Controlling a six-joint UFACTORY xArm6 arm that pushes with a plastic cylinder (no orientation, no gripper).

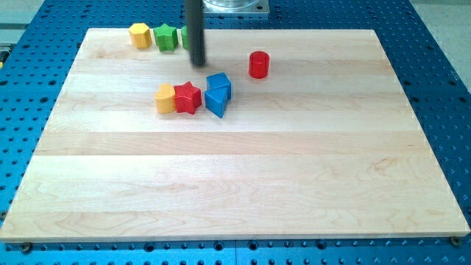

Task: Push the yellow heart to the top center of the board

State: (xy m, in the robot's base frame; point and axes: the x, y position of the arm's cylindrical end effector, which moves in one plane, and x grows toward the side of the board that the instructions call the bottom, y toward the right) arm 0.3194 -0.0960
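The yellow heart (165, 98) lies left of the board's centre, in the upper half. Its right side touches a red star (188, 97). My tip (199, 65) is above and slightly right of the red star, apart from both blocks. The dark rod runs straight up from the tip to the view's top edge. Two blue blocks stand right of the red star: a blue cube (219, 84) and below it a blue triangle (216, 101).
A yellow hexagon (140, 34) and a green star (166, 37) sit at the board's top left. Another green block (185, 37) is partly hidden behind the rod. A red cylinder (258, 65) stands right of my tip. The wooden board (235, 184) rests on a blue perforated table.
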